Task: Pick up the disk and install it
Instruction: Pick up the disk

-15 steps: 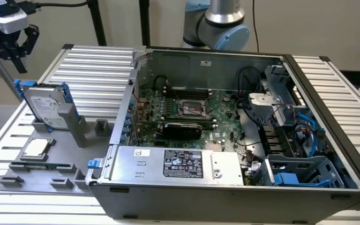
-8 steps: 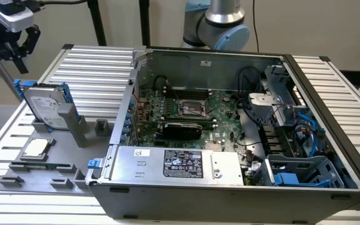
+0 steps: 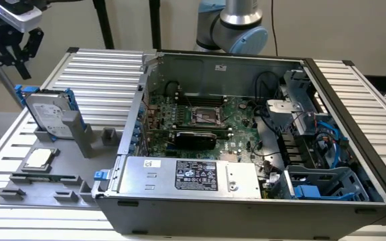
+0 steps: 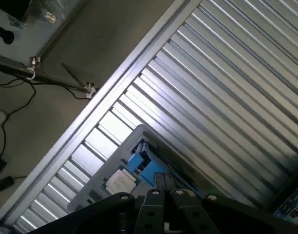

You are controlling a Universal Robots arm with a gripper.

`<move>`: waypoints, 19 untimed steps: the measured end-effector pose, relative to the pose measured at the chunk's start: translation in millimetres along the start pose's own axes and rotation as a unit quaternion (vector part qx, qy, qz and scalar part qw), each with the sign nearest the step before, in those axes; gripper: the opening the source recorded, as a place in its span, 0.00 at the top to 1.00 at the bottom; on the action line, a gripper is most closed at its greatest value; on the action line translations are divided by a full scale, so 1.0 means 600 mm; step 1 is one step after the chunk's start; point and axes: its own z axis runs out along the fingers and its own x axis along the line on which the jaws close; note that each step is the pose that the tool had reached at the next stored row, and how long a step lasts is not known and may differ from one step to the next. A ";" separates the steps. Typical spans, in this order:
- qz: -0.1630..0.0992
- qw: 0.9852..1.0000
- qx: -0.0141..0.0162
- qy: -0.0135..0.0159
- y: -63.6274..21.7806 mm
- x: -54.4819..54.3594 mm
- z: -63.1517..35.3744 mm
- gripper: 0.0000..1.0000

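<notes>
My gripper (image 4: 162,181): black housing, matt, looks like plastic. The disk (image 3: 47,113): silver-grey metal, dull sheen, white paper-like label; its blue rails (image 3: 71,103) smooth plastic. Table (image 3: 106,70): ribbed aluminium, brushed, catches light in streaks. Grey fixture (image 3: 45,188) on the exterior view's left: matt plastic, smooth. Small chip (image 3: 37,158) on it: bright bare metal top. Computer case (image 3: 247,216): dark grey metal outside, matt; inner walls bare steel. Power supply box (image 3: 146,175): plain grey sheet metal, black label (image 3: 196,175) slightly glossy
</notes>
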 end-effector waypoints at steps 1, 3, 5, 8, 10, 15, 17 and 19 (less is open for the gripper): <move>-0.009 1.000 0.000 0.000 0.000 0.000 0.000 1.00; -0.028 1.000 0.000 0.001 0.000 0.000 0.001 1.00; -0.045 0.999 0.000 0.001 0.000 0.000 0.002 1.00; -0.072 0.997 0.000 0.002 0.000 0.000 0.003 1.00; -0.091 0.996 0.000 0.003 0.000 0.000 0.004 1.00; -0.136 0.991 0.001 0.004 0.000 0.000 0.006 1.00; -0.154 0.988 0.001 0.005 0.000 0.000 0.007 1.00; -0.172 0.985 0.001 0.005 0.000 0.000 0.007 1.00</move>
